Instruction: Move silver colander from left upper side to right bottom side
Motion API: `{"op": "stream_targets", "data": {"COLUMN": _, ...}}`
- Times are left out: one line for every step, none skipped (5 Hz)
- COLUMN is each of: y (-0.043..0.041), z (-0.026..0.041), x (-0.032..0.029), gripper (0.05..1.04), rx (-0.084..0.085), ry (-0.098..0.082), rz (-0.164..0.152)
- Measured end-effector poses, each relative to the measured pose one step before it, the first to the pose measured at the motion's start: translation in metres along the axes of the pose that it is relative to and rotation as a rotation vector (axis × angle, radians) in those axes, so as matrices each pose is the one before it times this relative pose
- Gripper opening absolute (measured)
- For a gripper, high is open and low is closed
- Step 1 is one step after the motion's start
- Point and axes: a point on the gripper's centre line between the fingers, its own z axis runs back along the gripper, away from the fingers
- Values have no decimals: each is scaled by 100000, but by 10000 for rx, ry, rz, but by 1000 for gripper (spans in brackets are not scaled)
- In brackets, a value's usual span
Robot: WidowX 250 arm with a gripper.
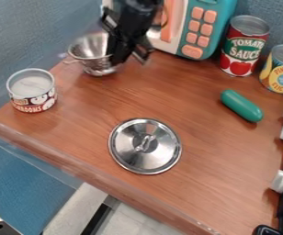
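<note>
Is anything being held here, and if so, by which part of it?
Cannot be told: the gripper is at the right side of the colander, hiding any hold.

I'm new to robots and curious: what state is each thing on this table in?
colander, mouth up, tilt unclear
round lid, flat, handle up
short can, upright
red can, upright
yellow can, upright
green object, lying on its side
toy microwave, standing upright

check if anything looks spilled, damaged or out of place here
Nothing looks spilled or damaged. Mildly odd: the metal lid lies by itself near the middle of the wooden surface, covering nothing.
</note>
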Motion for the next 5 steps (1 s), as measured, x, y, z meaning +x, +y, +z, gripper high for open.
{"op": "stream_targets", "data": {"y": -5048, "z": 3826, "x": -953, "gripper": 78, "rx": 36, "ry": -581, "rz": -962}}
{"op": "stream_targets", "data": {"y": -4398, "z": 1206, "x": -1038, "gripper": 74, "rx": -327, "ry": -243, "rz": -1027}}
{"op": "stream_targets", "data": {"y": -5648, "z": 650, "x": -401, "gripper": 74, "rx": -329, "ry": -361, "rz": -1794}}
{"op": "stream_targets", "data": {"y": -4052, "z": -135, "x": 1473, "gripper": 74, "rx": -31, "ry": -50, "rz": -768}}
{"op": "stream_targets", "data": {"y": -3039, "z": -892, "x": 2152, "gripper": 74, "rx": 2, "ry": 176, "rz": -619}}
